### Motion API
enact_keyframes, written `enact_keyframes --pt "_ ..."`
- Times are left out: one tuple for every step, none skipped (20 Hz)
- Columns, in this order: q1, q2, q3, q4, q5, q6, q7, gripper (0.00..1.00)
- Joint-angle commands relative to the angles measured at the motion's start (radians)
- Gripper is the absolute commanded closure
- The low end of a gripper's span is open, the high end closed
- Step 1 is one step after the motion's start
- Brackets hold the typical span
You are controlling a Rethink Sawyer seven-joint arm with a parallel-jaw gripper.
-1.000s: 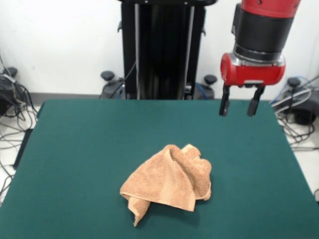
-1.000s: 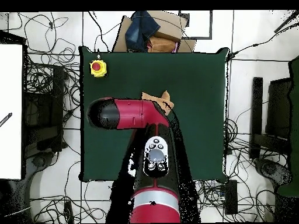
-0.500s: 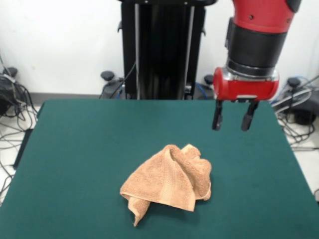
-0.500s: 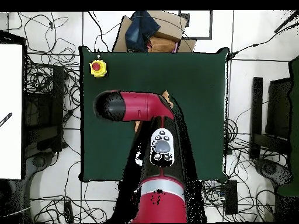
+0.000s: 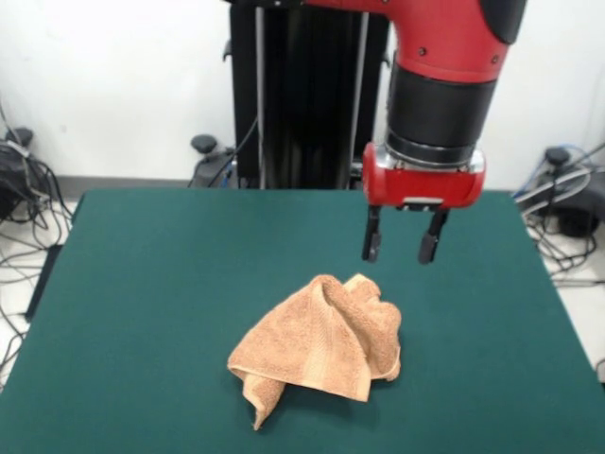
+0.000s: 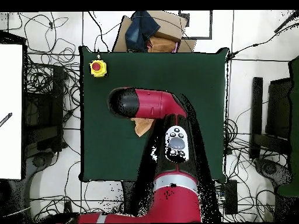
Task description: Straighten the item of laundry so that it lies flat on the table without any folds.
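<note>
Yellow box point(image 6: 98, 68) with red button – table corner; cardboard box point(image 6: 153, 35) beyond.

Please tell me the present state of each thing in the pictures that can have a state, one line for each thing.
towel: crumpled in a heap with folds, not flat, resting on the table.
end effector: open, empty, hanging in the air above and to one side of the towel, not touching it.
table: green top, carries the towel and a yellow box.
yellow box with red button: sits near a table corner, nothing touching it.
</note>
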Motion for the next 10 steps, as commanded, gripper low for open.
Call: enact_keyframes --pt "-0.011 0.011 0.050 0.002 0.025 0.076 0.130 0.00" --pt "-0.008 0.012 0.049 -0.001 0.024 0.078 0.131 0.00" --pt "-0.005 0.022 0.048 -0.013 0.022 0.075 0.134 0.00" --pt "-0.004 0.033 0.046 -0.016 0.019 0.056 0.137 0.00" --pt "-0.007 0.044 0.048 -0.020 0.015 0.038 0.137 0.00" --pt "-0.012 0.055 0.052 -0.019 0.013 0.021 0.136 0.00" --pt "-0.017 0.059 0.054 -0.018 0.012 0.014 0.134 0.00" --pt "-0.021 0.062 0.057 -0.017 0.011 0.008 0.131 0.00" --pt "-0.023 0.064 0.058 -0.021 0.010 0.008 0.128 0.00" --pt "-0.022 0.062 0.057 -0.021 0.009 0.012 0.127 0.00"
